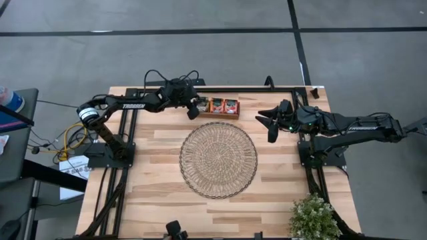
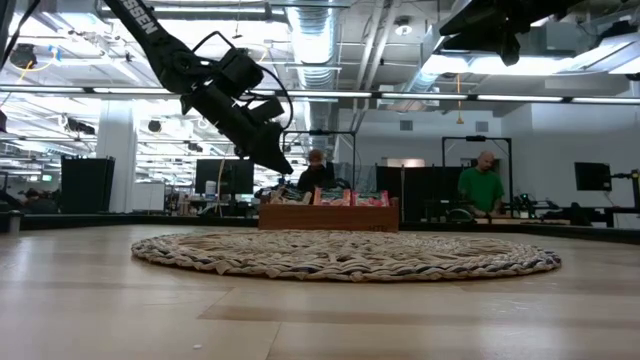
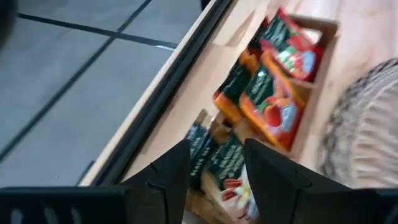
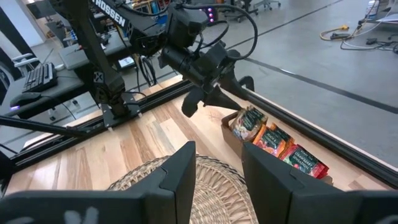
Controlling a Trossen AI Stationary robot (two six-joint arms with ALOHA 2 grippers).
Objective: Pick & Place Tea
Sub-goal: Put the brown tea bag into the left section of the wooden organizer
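Observation:
The tea sachets stand packed upright in a brown wooden tray at the table's far edge. Some are red-orange; others have dark green tops. My left gripper hangs open just above the tray's left end, slanting down. In the left wrist view the green-topped sachets show through the gap between its fingers. The right wrist view shows it clear of the sachets. My right gripper waits open and raised at the table's right side, nothing between its fingers.
A round woven mat lies in the table's middle, in front of the tray. A small green plant stands at the near right corner. Black frame rails run along the far edge. Two people are in the room beyond.

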